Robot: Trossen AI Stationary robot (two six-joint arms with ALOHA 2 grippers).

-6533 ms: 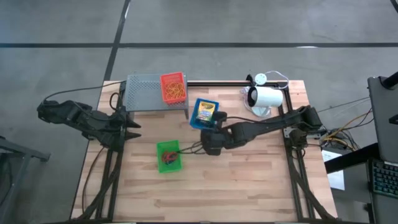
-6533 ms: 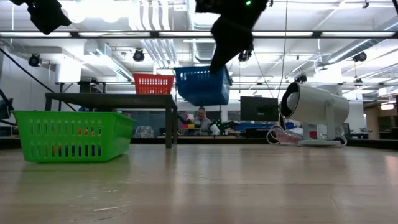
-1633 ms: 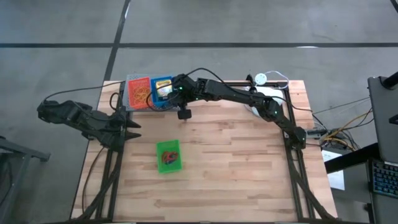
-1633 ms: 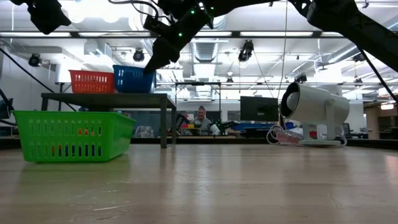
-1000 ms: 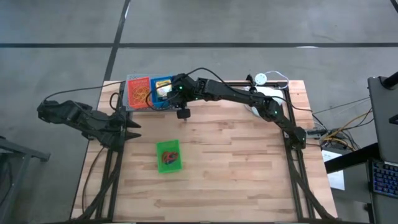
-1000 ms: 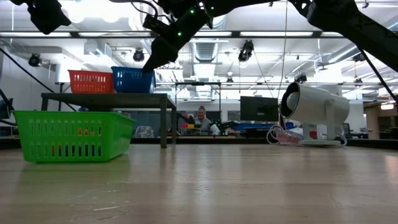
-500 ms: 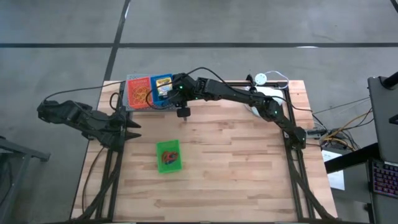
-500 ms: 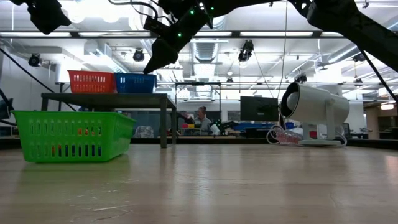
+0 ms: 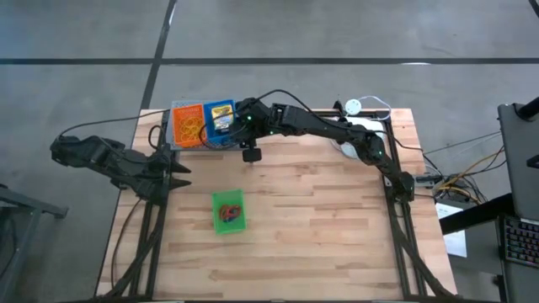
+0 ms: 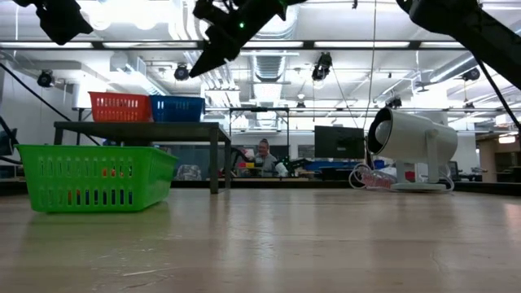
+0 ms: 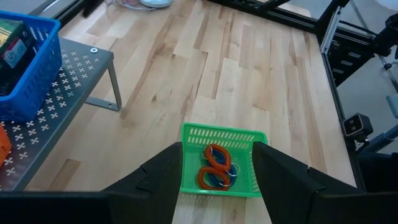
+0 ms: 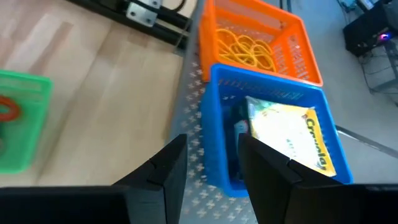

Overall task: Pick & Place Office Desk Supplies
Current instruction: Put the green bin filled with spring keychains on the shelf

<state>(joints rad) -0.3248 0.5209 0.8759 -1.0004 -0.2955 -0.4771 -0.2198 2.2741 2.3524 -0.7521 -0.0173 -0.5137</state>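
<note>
With the blue basket [image 9: 220,123] now sitting on the grey perforated rack [image 11: 59,93] beside the orange basket [image 9: 189,124], I judge the green basket [image 9: 229,210] is the one left to move. It sits alone on the counter [image 9: 337,236], well apart from the rack, toward the near edge. From my right end effector [image 9: 250,155], which hovers just off the rack's edge with fingers parted and nothing between them, it lies nearer the front edge and a little toward the left arm's side. My left end effector [image 11: 217,180] waits at the counter's left edge, fingers half open and empty, aimed straight at that basket, whose long axis runs across its view. Both look about equally near.

Contents: yellow crayon box [image 12: 289,137] in blue; yellow rubber bands [image 12: 249,53] in orange; red and blue loops [image 11: 214,167] in green.
</note>
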